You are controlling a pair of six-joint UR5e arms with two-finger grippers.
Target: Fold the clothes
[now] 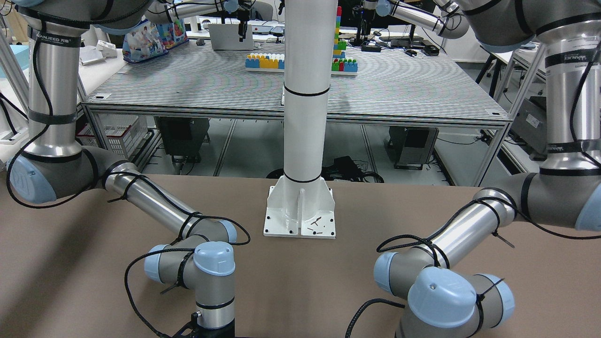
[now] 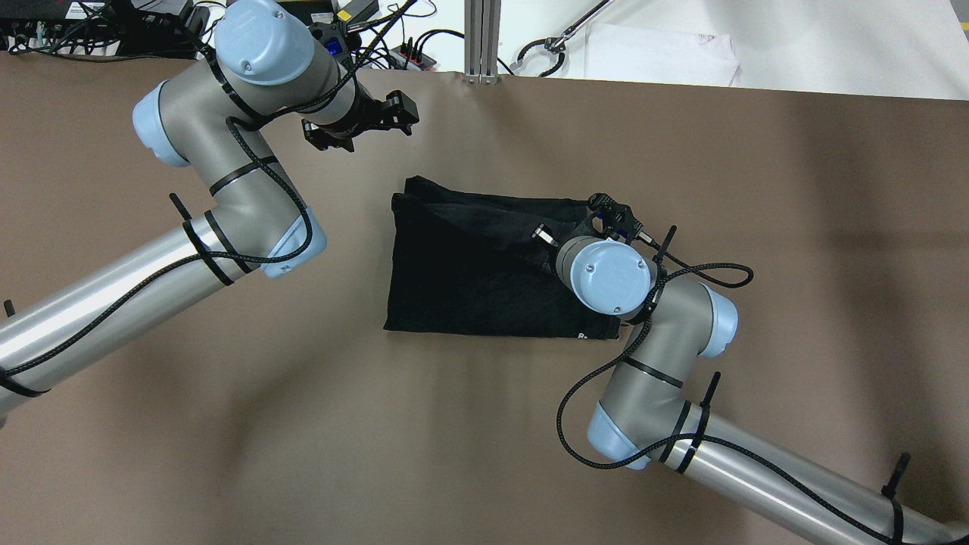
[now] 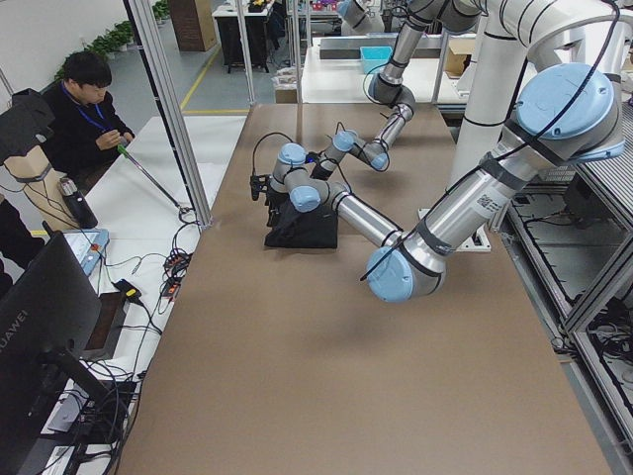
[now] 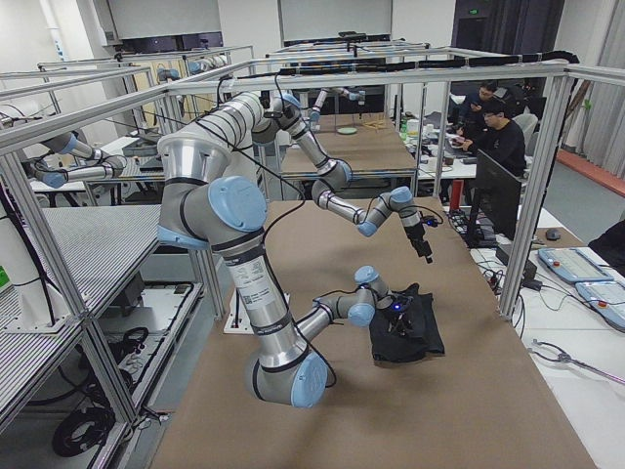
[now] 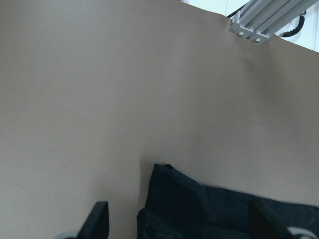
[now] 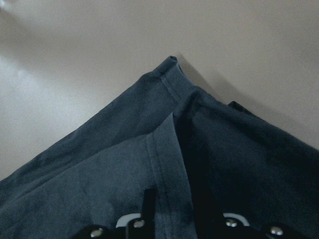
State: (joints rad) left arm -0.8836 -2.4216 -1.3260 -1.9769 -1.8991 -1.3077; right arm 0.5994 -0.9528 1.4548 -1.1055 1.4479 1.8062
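The clothes (image 2: 469,280) are one black piece lying roughly folded at the middle of the brown table (image 2: 227,424), with an upper layer slanting across it. My right gripper (image 2: 612,208) is down at the piece's far right corner. In the right wrist view its jaws stand narrow around a fold of the dark fabric (image 6: 124,149), but it is part open, not shut on the cloth. My left gripper (image 2: 407,117) hovers open off the far left corner, apart from the fabric. In the left wrist view that corner (image 5: 199,209) shows between its wide-spread fingers (image 5: 99,219).
A white post base (image 1: 300,211) is bolted at the robot's side of the table. Beyond the far edge stand an aluminium post (image 2: 481,38), cables and a white sheet (image 2: 658,53). A seated person (image 3: 84,109) is off the far side.
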